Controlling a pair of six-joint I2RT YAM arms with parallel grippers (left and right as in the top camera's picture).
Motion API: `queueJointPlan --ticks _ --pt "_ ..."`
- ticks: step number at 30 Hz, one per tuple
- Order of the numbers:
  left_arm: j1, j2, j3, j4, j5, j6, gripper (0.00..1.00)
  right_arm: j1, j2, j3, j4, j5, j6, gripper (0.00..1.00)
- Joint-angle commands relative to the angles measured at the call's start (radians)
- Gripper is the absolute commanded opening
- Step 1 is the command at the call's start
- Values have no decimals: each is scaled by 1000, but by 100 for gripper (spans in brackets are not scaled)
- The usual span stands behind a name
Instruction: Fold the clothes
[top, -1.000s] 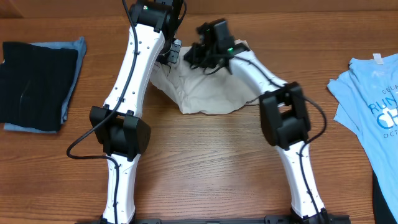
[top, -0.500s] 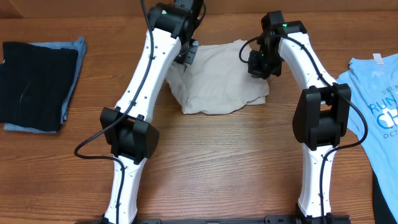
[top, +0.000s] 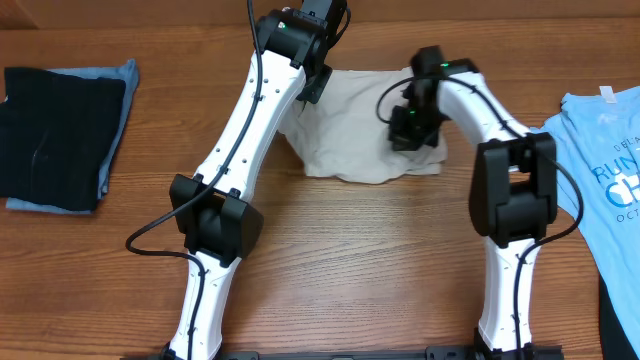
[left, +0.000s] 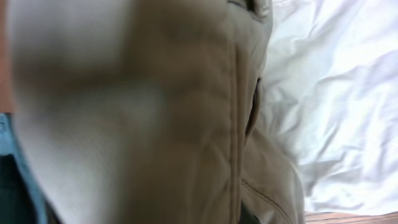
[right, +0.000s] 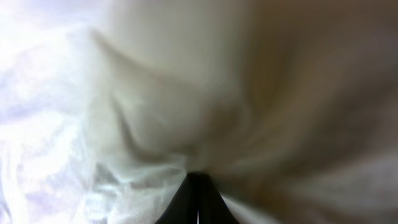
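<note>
The pale beige shorts (top: 350, 115) lie bunched at the far middle of the table. My left gripper (top: 312, 82) is at their far left corner; in the left wrist view the beige cloth (left: 186, 124) with a stitched seam fills the frame and hides the fingers, apart from a dark sliver. My right gripper (top: 408, 128) is on their right side. In the right wrist view its dark fingertips (right: 198, 193) are pressed together with the cloth (right: 249, 93) gathered at the tips.
A black folded garment (top: 55, 135) on a blue cloth lies at the far left. A light blue printed T-shirt (top: 605, 170) lies at the right edge. Bare wooden table (top: 350, 260) lies between the arm bases.
Both arms have swung right and the shorts have been dragged and spread rightward. My right gripper moved from the shorts' far middle to their right side and a little nearer.
</note>
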Motion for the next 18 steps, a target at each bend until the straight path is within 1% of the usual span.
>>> queueJointPlan --ticks 1,3,6,8,10,12,13,15,18 --pt "32 -36 33 -5 -50 92 4 143 26 -31 56 -71 141 4" --pt "61 -40 33 -11 -72 113 4 212 26 -31 117 -71 194 4" --pt "116 -52 33 -20 -22 116 4 274 26 -29 206 -84 216 4" --pt "131 -59 33 -23 14 116 4 275 26 -5 254 -201 215 4" --pt "131 -64 33 -23 14 116 4 250 24 54 258 -287 216 4" --pt "131 -68 33 -25 14 116 4 227 24 109 262 -346 215 4" --pt "130 -70 33 -26 14 115 4 217 24 124 293 -373 216 4" --pt "130 -72 33 -27 18 100 4 215 26 119 368 -377 227 4" --pt "130 -72 33 -40 18 88 4 243 31 87 482 -322 292 4"
